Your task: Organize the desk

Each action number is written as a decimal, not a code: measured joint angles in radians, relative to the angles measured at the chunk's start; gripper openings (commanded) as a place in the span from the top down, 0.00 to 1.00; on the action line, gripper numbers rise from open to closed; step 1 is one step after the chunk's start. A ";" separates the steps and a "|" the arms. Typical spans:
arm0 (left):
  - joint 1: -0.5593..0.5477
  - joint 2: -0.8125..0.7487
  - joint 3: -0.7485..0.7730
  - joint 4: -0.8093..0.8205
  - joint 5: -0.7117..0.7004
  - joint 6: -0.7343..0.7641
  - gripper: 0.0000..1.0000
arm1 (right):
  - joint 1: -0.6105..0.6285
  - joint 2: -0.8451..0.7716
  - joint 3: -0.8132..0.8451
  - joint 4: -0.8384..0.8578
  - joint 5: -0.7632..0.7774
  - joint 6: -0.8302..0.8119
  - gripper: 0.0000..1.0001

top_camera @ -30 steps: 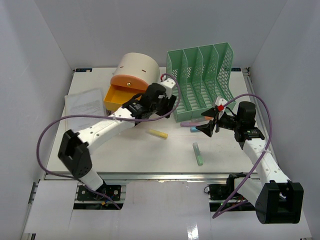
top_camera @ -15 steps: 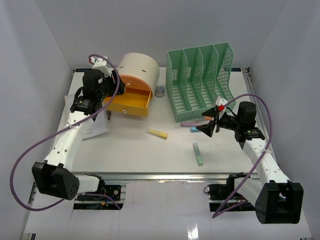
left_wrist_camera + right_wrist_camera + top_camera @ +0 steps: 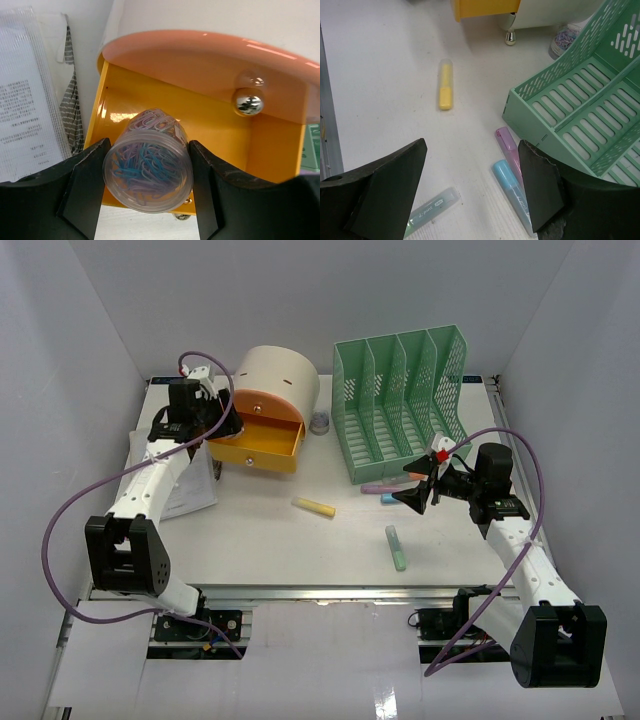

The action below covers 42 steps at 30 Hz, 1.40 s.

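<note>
My left gripper (image 3: 203, 426) is at the back left of the white desk (image 3: 250, 540). It is shut on a clear jar of paper clips (image 3: 147, 170). The jar hangs over the open yellow drawer (image 3: 258, 445) of a cream round drawer unit (image 3: 278, 380). In the left wrist view my left gripper (image 3: 147, 150) has both fingers pressed against the jar's sides. My right gripper (image 3: 413, 486) hovers open at the right, above a pink highlighter (image 3: 509, 145) and a blue highlighter (image 3: 512, 187). In its own wrist view the right gripper (image 3: 472, 145) has nothing between its fingers.
A green file rack (image 3: 400, 405) stands at the back right, with a second jar of paper clips (image 3: 319, 424) beside it. A yellow highlighter (image 3: 314, 507) and a green highlighter (image 3: 397, 547) lie mid-desk. Printed papers (image 3: 178, 485) lie under the left arm.
My left arm has swung from the middle of the desk, near the file rack, to the back left, and now holds the jar over the open drawer. The right arm has not moved.
</note>
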<state>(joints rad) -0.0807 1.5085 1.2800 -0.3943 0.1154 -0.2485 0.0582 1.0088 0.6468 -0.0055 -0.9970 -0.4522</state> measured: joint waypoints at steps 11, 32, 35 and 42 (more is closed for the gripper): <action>0.000 0.016 0.039 0.012 0.000 0.015 0.02 | -0.001 0.000 0.000 0.000 0.000 0.000 0.19; -0.001 -0.677 -0.533 0.353 0.083 0.041 0.02 | -0.124 0.041 0.156 -0.299 0.732 0.092 0.10; -0.001 -0.733 -0.580 0.366 0.083 0.041 0.02 | -0.125 0.065 0.158 -0.350 0.933 0.107 0.10; -0.001 -0.764 -0.587 0.380 0.089 0.041 0.02 | -0.197 0.129 0.138 -0.407 1.131 0.081 0.10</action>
<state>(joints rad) -0.0814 0.7442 0.6933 -0.0144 0.2040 -0.2073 -0.1390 1.1381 0.7852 -0.4127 0.1337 -0.3716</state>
